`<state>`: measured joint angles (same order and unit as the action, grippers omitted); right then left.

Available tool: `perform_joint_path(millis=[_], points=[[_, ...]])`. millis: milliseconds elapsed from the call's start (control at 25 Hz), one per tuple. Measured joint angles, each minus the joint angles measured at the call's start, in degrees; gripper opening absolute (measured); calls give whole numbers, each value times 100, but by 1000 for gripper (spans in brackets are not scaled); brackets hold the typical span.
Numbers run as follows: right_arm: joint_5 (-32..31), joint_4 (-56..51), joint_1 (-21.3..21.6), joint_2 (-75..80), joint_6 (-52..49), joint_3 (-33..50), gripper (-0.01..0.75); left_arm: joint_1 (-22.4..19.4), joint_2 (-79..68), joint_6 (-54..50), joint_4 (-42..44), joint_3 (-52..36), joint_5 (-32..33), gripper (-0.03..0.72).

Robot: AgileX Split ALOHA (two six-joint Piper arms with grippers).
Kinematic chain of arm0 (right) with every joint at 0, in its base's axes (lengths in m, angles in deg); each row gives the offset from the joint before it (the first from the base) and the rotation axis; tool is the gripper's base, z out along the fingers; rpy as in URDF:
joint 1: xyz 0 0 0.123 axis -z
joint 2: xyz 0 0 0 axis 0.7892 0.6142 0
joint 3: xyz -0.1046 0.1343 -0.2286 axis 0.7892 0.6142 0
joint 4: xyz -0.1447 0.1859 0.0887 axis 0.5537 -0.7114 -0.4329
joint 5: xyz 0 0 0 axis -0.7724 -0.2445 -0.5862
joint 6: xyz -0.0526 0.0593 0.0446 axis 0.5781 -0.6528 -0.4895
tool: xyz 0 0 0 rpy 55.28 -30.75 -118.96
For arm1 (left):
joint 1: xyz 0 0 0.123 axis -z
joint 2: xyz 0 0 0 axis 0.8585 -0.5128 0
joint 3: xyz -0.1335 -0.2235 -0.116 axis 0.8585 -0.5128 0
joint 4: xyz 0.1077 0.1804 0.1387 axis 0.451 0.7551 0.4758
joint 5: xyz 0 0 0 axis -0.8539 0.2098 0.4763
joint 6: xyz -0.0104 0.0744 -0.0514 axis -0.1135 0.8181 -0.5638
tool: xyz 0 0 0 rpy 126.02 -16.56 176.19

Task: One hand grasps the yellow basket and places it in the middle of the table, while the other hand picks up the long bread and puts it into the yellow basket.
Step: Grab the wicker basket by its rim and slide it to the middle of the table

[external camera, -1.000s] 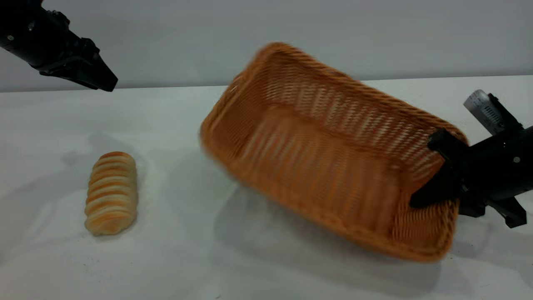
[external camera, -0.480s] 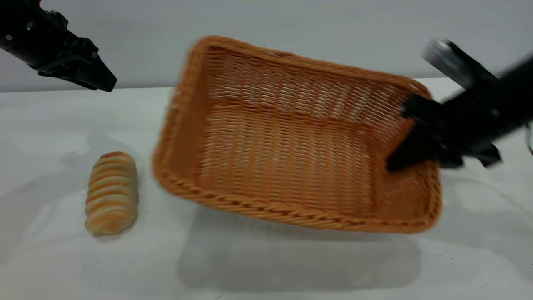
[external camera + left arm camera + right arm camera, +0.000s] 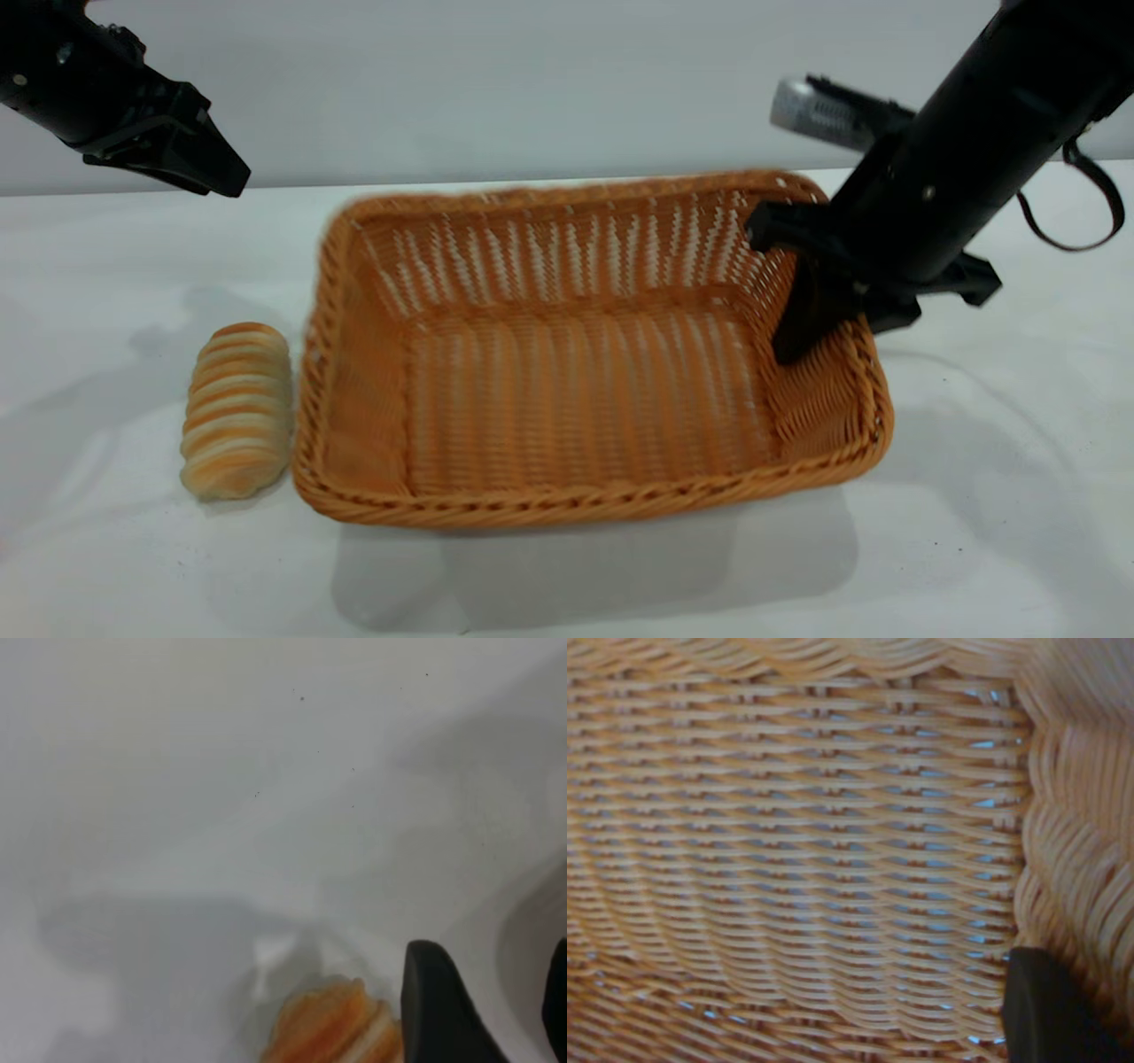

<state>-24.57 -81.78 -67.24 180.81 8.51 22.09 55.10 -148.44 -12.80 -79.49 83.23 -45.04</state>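
Basket (image 3: 585, 354) held above table (image 3: 974, 532), near middle, mouth up. Right gripper (image 3: 811, 306) clamps basket's right end wall, one finger (image 3: 802, 310) inside, rim pinched between fingers; right wrist view filled with weave (image 3: 797, 850), finger tip (image 3: 1045, 1014) at edge. Bread (image 3: 237, 408) lies on table just left of basket, very close to rim. Left gripper (image 3: 190, 159) hangs high over far-left table, above bread; fingers part open.
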Motion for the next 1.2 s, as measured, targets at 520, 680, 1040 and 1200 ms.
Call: perform_joint_path(millis=[520, 680, 1040, 1200], points=[[160, -209, -218, 531, -321, -140, 46, 0, 0, -17, 0, 0, 2, 357], [73, -223, -289, 675, -321, -448, 46, 0, 0, -17, 0, 0, 2, 357], [-100, -202, -325, 950, -471, -947, 46, 0, 0, -17, 0, 0, 57, 357], [-75, -77, -325, 950, -588, -950, 46, 0, 0, -23, 0, 0, 57, 357]])
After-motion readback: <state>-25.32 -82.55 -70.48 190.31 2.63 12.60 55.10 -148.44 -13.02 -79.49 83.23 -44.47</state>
